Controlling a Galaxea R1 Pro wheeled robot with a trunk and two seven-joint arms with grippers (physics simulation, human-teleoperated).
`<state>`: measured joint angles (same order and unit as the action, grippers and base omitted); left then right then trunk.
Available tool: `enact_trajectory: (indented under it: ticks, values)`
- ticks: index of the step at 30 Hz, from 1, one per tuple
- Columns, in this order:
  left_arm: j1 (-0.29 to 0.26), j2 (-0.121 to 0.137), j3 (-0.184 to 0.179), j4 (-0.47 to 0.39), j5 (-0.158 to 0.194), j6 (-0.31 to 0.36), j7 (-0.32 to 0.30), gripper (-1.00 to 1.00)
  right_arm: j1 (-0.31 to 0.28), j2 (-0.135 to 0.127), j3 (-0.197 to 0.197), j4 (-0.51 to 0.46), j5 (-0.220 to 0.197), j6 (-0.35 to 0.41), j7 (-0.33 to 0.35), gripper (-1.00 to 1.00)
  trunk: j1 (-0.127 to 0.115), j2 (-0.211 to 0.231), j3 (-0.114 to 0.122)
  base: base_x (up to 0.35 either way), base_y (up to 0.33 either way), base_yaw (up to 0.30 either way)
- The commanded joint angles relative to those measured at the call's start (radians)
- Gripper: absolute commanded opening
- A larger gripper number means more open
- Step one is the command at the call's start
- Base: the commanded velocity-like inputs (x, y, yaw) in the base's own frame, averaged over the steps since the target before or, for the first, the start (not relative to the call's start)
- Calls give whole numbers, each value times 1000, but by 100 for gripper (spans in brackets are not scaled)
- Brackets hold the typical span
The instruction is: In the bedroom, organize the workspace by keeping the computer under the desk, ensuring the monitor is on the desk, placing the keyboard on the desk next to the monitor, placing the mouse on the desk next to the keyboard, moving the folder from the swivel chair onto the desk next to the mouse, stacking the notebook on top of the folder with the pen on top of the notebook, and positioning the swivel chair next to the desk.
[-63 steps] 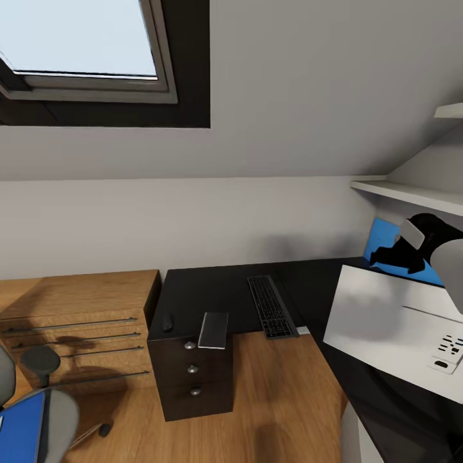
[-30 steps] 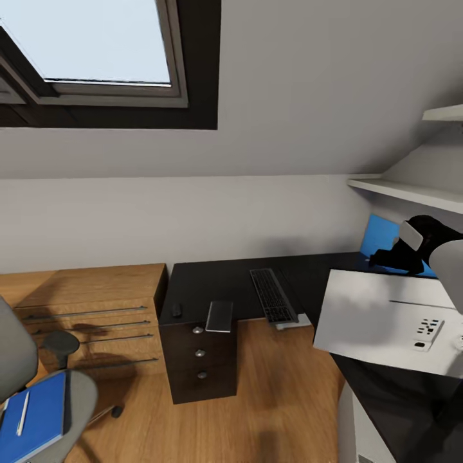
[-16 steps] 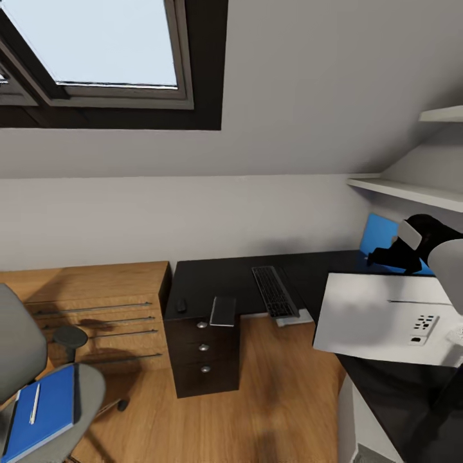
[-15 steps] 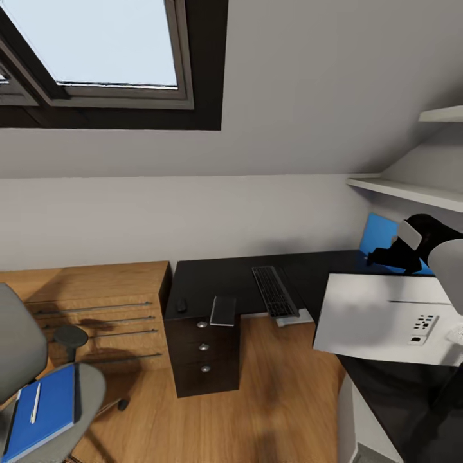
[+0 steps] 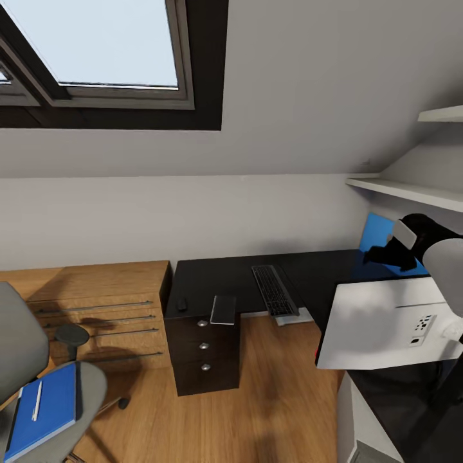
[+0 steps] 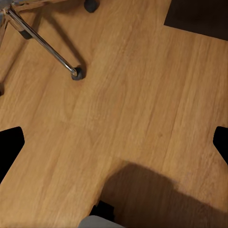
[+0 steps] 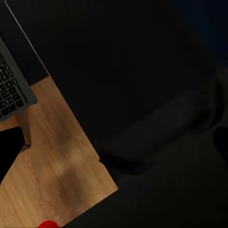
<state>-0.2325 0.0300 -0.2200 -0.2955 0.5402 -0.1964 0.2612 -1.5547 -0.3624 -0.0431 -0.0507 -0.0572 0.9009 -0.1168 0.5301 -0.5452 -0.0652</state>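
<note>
The black L-shaped desk (image 5: 212, 280) carries the keyboard (image 5: 275, 290), the small black mouse (image 5: 182, 303) and a flat grey notebook (image 5: 223, 310) overhanging its front edge. At lower left the grey swivel chair (image 5: 90, 392) holds the blue folder (image 5: 45, 418) with a white pen (image 5: 36, 400) on it. My right gripper (image 5: 388, 254) hovers over the desk's right wing before a blue panel (image 5: 377, 233); in the right wrist view its fingers (image 7: 10, 152) stand open above the desk beside the keyboard's corner (image 7: 12, 95). My left gripper (image 6: 114, 142) is open over bare floor.
A large white slab with a port panel (image 5: 386, 321) tilts over the desk's right wing, a red spot (image 5: 318, 352) at its lower edge. A wooden drawer chest (image 5: 90, 308) stands left of the desk. Shelves (image 5: 411, 191) jut out at right. A chair leg and castor (image 6: 75, 72) lie near my left gripper.
The camera swung and drew back, bringing the chair with folder and pen into view. In the last half second the white slab changed tilt and shifted slightly right.
</note>
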Motion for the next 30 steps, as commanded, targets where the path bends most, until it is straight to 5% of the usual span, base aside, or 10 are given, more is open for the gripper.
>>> enact_trajectory:
  ticks: [1, 6, 11, 22, 24, 26, 27, 28, 30]
  values:
    - [-1, 1, -9, -1, 7, -3, 6, 100, -1, 1, -3, -1, -5, -3, -9, 100, 0, -2, -2, 0, 0, 0]
    - [-1, 1, -9, -1, 7, -3, 6, 100, -1, 17, 29, -1, 19, -21, -9, 100, 0, -2, -2, 0, 0, 0]
    - [-1, 0, -9, -1, 7, -3, 6, 100, -1, 48, 138, -1, 53, -59, 3, 100, 0, -2, -2, 0, 0, 0]
    - [-1, -1, -9, 0, 8, -2, 7, 100, -1, 61, 162, -67, 56, -58, 60, 100, 0, -2, -2, 0, 0, 0]
    - [-1, -1, -9, 0, 9, -2, 7, 100, -1, 60, 164, -80, 57, -47, 100, 100, 0, -2, -2, 0, 0, 0]
    - [-1, -1, -9, 1, 9, -1, 7, 100, -1, 45, 199, -93, 77, -34, 239, 100, 0, -2, -2, 0, 0, 0]
    - [-1, -1, -9, 1, 9, -1, 6, 100, -1, 38, 228, -94, 93, -33, 281, 100, 0, -2, -2, 0, 0, 0]
    - [-1, -1, -9, 1, 9, -1, 6, 100, -1, 15, 316, -95, 134, -33, 454, 100, 0, -2, -2, 0, 0, 0]
    - [-1, -1, -9, 1, 9, -1, 6, 100, -1, 11, 320, -95, 135, -33, 466, 100, 0, -2, -2, 0, 0, 0]
